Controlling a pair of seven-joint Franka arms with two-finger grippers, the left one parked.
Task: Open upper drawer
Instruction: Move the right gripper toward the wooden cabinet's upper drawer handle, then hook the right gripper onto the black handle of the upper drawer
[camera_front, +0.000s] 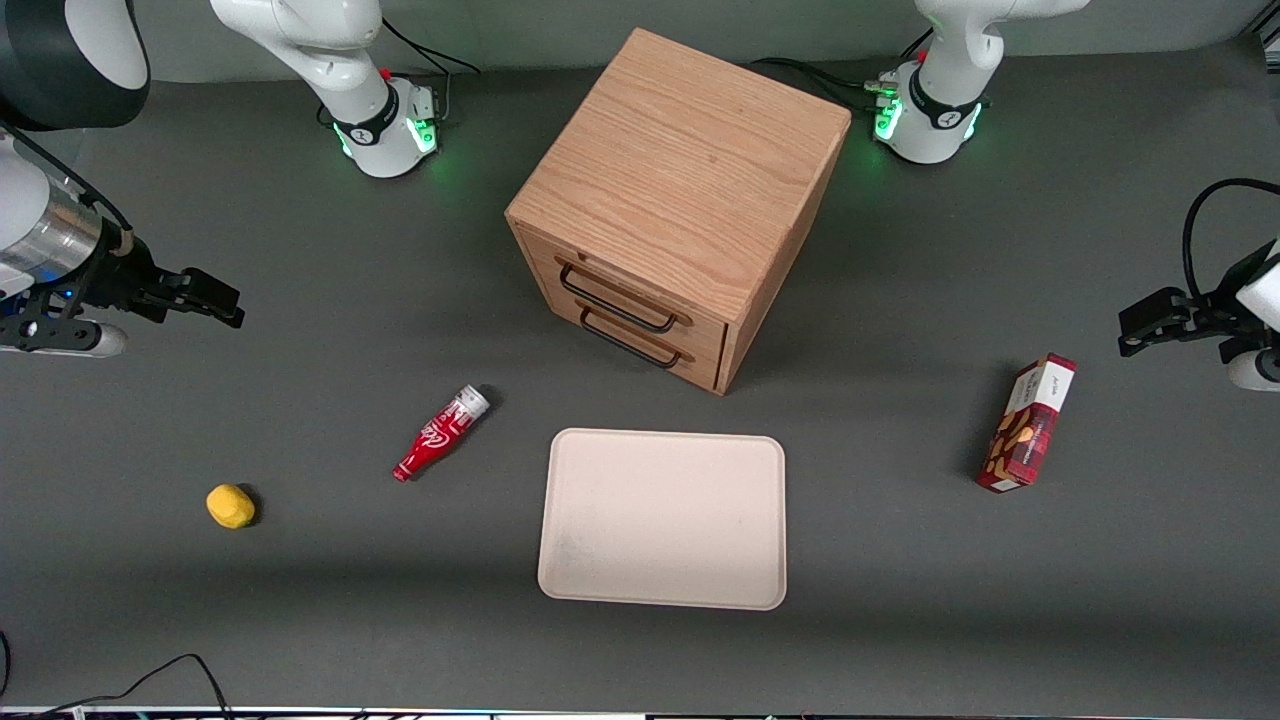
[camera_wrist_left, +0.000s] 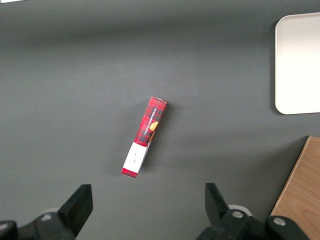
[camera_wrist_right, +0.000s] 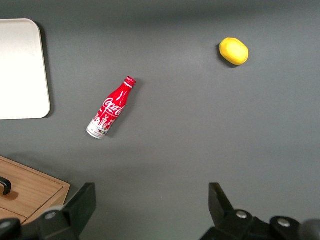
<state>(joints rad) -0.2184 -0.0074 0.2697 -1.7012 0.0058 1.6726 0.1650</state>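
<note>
The oak cabinet (camera_front: 680, 180) stands at the middle of the table. Its upper drawer (camera_front: 628, 292) is closed flush, with a long thin black wire handle (camera_front: 615, 298) above the lower drawer's matching handle (camera_front: 630, 340). My right gripper (camera_front: 215, 300) hangs above the bare table toward the working arm's end, well apart from the cabinet, open and empty. In the right wrist view the gripper (camera_wrist_right: 152, 200) has its two fingers wide apart over the mat, with a corner of the cabinet (camera_wrist_right: 30, 192) at the frame's edge.
A red cola bottle (camera_front: 440, 432) lies on its side between my gripper and the cabinet. A yellow lemon (camera_front: 231, 505) sits nearer the front camera. A cream tray (camera_front: 662, 518) lies in front of the drawers. A red snack box (camera_front: 1028, 423) lies toward the parked arm's end.
</note>
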